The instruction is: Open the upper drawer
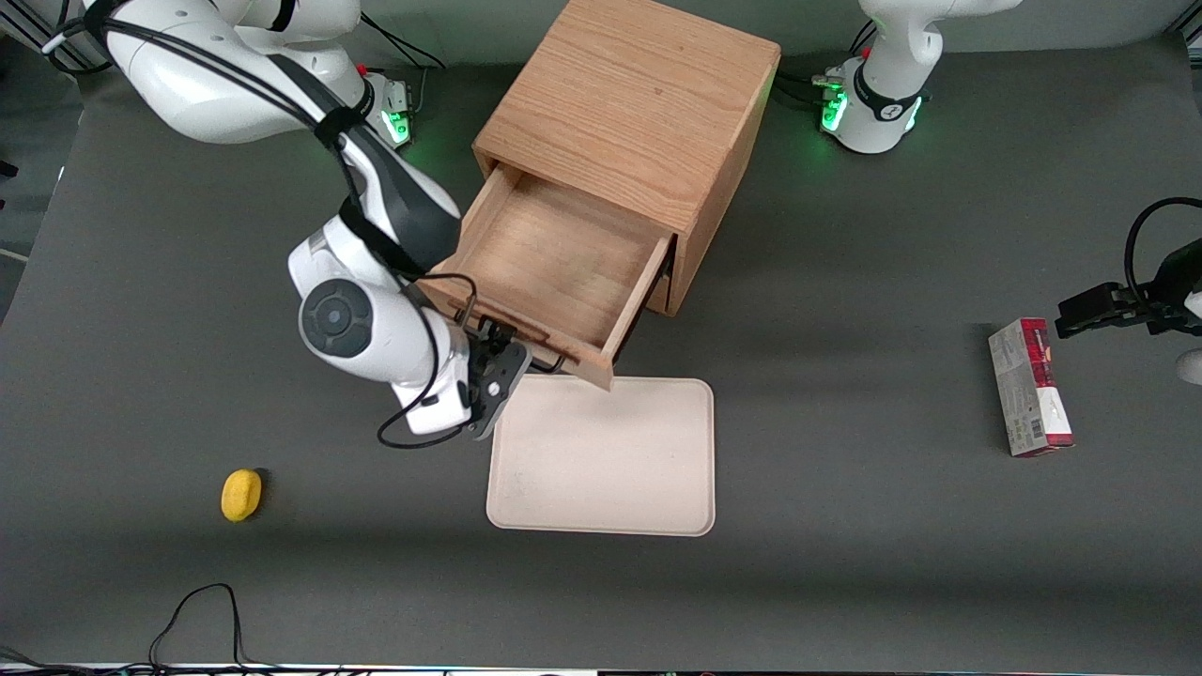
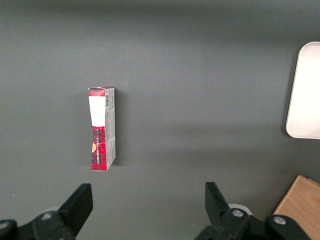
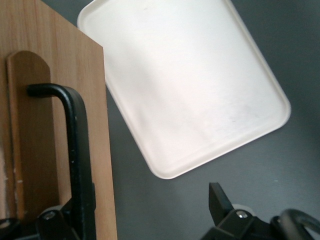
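The oak cabinet stands at the back middle of the table. Its upper drawer is pulled far out and its light-wood inside shows empty. The long black wire handle runs along the drawer front, which overhangs the tray's edge. The right arm's gripper is at the handle, in front of the drawer. In the right wrist view the drawer front and the handle show close up. The gripper is open: one finger lies against the handle, the other finger stands well apart over the mat. The bottom drawer is hidden under the open one.
A cream tray lies on the mat just in front of the open drawer; it also shows in the right wrist view. A small yellow object lies toward the working arm's end. A red carton lies toward the parked arm's end.
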